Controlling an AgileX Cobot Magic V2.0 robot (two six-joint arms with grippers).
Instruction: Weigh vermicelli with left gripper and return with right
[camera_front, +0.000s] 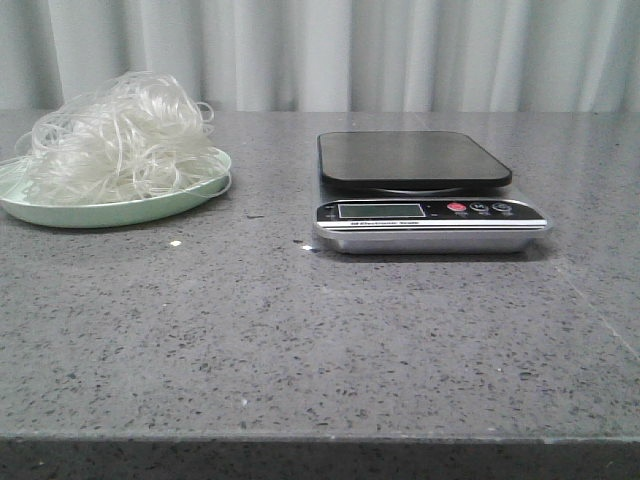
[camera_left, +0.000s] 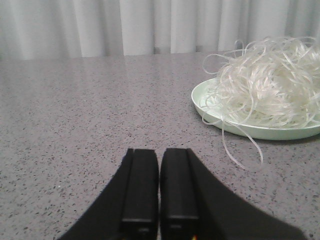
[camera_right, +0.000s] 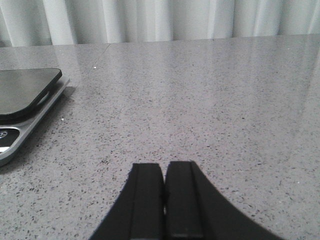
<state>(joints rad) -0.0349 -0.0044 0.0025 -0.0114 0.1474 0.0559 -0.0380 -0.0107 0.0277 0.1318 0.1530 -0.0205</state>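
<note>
The vermicelli (camera_front: 115, 137), a fluffy tangle of whitish translucent strands, lies on a pale green plate (camera_front: 190, 200) at the table's far left. It also shows in the left wrist view (camera_left: 270, 85) on the plate (camera_left: 200, 100), with a few strands hanging over the rim. A kitchen scale (camera_front: 420, 190) with a dark empty platform stands right of centre; its corner shows in the right wrist view (camera_right: 25, 95). My left gripper (camera_left: 160, 152) is shut and empty, low over the table, apart from the plate. My right gripper (camera_right: 164, 166) is shut and empty, beside the scale. Neither gripper shows in the front view.
The grey speckled stone table (camera_front: 300, 340) has its front edge near the bottom of the front view. A pale curtain (camera_front: 400, 50) hangs behind the table. A small white crumb (camera_front: 176, 243) lies in front of the plate.
</note>
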